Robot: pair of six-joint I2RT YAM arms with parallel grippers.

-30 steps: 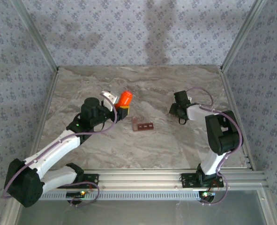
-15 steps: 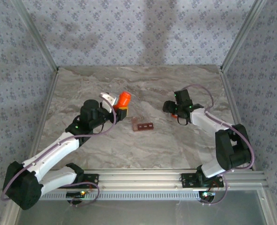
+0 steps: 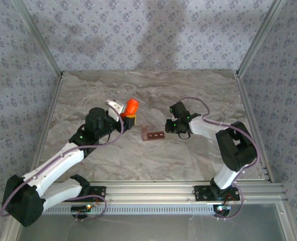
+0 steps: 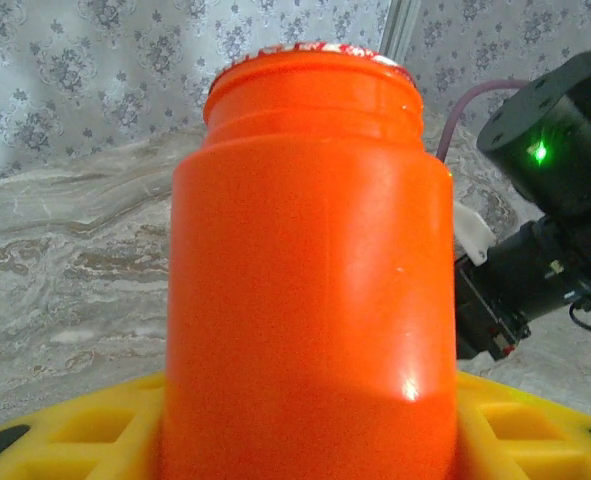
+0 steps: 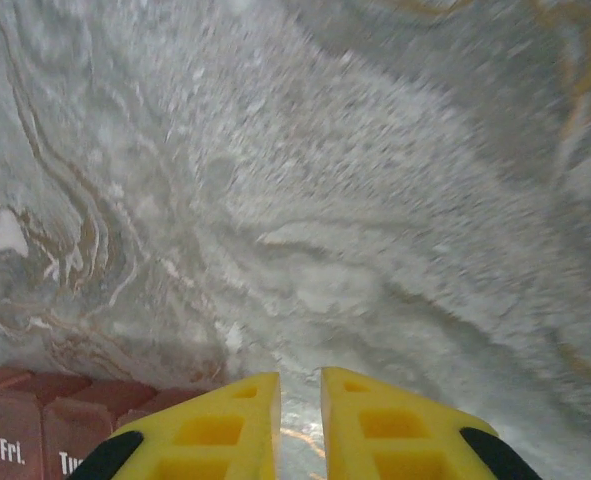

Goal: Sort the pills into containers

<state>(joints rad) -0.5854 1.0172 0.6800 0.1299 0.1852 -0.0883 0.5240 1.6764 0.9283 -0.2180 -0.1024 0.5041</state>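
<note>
From above, the containers [image 3: 155, 134] lie on the table [image 3: 203, 90] with their long axis running left to right. One end is just beside the right claw [image 3: 170, 126], which is the nearer arm. The left claw [image 3: 125, 112] stands farther off, behind and to the left of the strip, clamped around the orange bottle [image 3: 132, 105]. At the left wrist, the bottle stands upright between yellow pads [image 4: 80, 430] that grip its lower body, and the right arm's wrist is beyond it on the right. At the right wrist, the yellow fingers [image 5: 220, 425] are pressed nearly together, pinching nothing I can see. The strip sits low and to their left; whether it touches them I cannot tell.
</note>
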